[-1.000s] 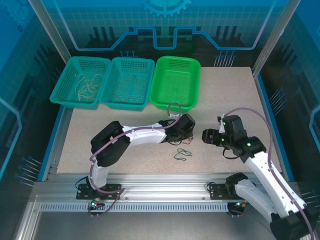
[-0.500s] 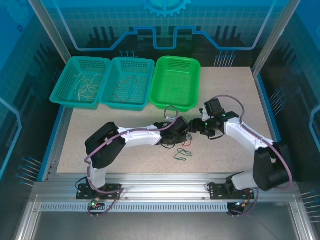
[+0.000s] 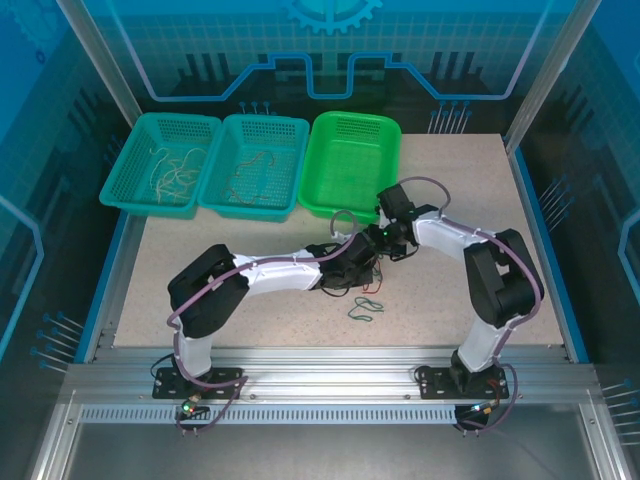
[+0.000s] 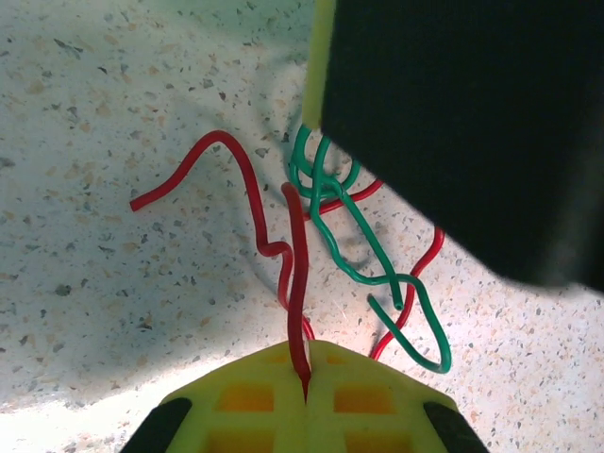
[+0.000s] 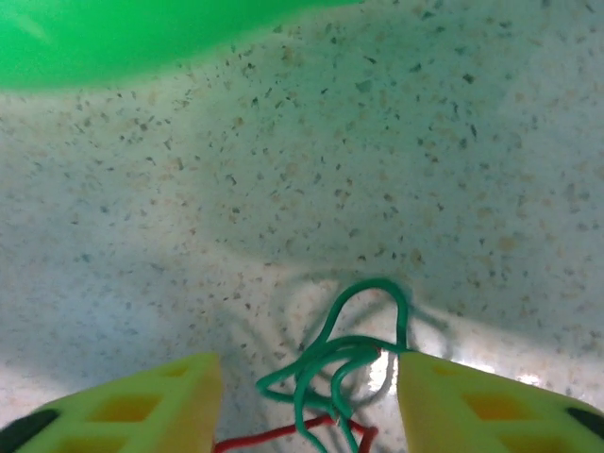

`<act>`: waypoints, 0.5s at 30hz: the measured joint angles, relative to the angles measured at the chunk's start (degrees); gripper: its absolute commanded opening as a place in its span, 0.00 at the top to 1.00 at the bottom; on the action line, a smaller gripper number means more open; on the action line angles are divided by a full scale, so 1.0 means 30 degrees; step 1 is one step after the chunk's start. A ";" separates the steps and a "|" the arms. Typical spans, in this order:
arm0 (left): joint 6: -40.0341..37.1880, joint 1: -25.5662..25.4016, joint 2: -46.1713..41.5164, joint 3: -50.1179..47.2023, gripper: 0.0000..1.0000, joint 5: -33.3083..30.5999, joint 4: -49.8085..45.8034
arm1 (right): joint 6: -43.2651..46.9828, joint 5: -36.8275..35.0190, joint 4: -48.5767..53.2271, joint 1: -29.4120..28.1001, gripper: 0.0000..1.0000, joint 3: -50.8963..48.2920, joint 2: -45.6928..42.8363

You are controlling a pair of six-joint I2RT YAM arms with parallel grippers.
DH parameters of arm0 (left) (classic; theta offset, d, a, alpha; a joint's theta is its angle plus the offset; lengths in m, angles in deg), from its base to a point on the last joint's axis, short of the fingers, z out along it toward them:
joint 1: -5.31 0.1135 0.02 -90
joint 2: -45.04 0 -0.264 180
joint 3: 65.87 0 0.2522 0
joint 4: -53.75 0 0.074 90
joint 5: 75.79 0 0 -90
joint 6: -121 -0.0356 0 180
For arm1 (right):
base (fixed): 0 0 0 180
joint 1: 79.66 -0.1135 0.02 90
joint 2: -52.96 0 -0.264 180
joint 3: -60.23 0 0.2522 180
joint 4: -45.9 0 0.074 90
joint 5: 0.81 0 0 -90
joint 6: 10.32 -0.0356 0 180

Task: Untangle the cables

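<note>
So, starting far left along the back of the table (image 3: 450,300): got a teal basket (image 3: 150,207) with whitish cables (image 3: 172,170) curled up inside. Right up against it, a second teal basket (image 3: 245,211) holding red cables (image 3: 250,175). Then a bright green basket (image 3: 350,165), side by side with that one.

Moving on to mid-table, just in front of the green basket: left gripper (image 4: 307,377) clamped tight on a red cable (image 4: 297,264), pinched dead centre between the yellow pads. Tangled up with a green cable (image 4: 363,250), looped over and through the red one, all of it lying on the speckled top. A bit nearer than that knot, and clear of it, a small loose green cable (image 3: 365,307) flat on the table.

Over on the right: right gripper (image 5: 307,377) tipped down over the same knot, nose to nose with the left one in the top view. Jaws partway apart, straddling the green loops. Close to the right-hand pad, maybe brushing it, can't really tell. Not squeezing anything, from the look of it.
</note>
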 measured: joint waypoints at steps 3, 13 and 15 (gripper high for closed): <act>-0.0182 0.0000 -0.0058 -0.0007 1.00 -0.0007 -0.0007 | -0.0510 -0.0896 0.0058 -0.0386 0.78 0.0051 0.0095; -0.0277 0.0204 -0.1392 -0.0430 1.00 -0.0022 -0.0073 | -0.0648 -0.2295 0.0058 -0.0474 0.68 -0.0372 -0.0022; -0.0284 0.0299 -0.1537 -0.0503 1.00 -0.0029 -0.0058 | -0.0408 -0.2113 -0.0007 -0.0474 0.64 -0.0517 -0.0248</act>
